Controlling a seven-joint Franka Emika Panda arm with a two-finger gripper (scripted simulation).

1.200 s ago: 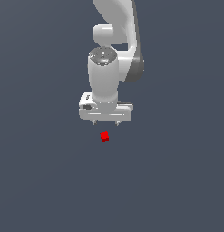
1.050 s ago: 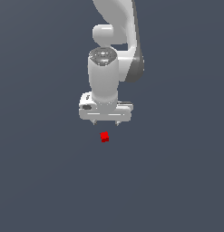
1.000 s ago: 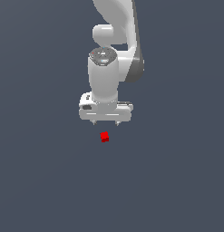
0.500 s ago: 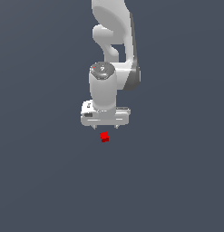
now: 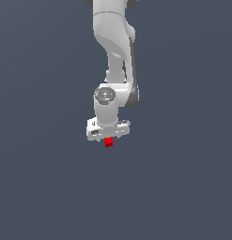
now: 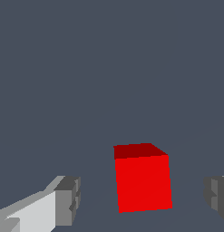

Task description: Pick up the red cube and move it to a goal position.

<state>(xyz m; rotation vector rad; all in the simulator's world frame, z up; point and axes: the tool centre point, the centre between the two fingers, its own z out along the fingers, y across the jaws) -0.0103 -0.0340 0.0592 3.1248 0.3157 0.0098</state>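
The red cube (image 5: 108,142) is a tiny bright red block resting on the dark grey floor. In the exterior view my white gripper (image 5: 108,138) has come down right over it, and its body hides part of the cube. In the wrist view the cube (image 6: 143,179) stands between my two fingers. One grey finger pad (image 6: 68,201) is on one side and the other finger pad (image 6: 216,197) is at the frame's edge. There is a gap on both sides of the cube. The gripper (image 6: 143,199) is open.
The plain dark grey floor (image 5: 183,187) stretches all around. The white arm (image 5: 115,47) rises above the gripper. No other objects show.
The arm has lowered, bringing the gripper from above the cube down around it. The cube has not moved.
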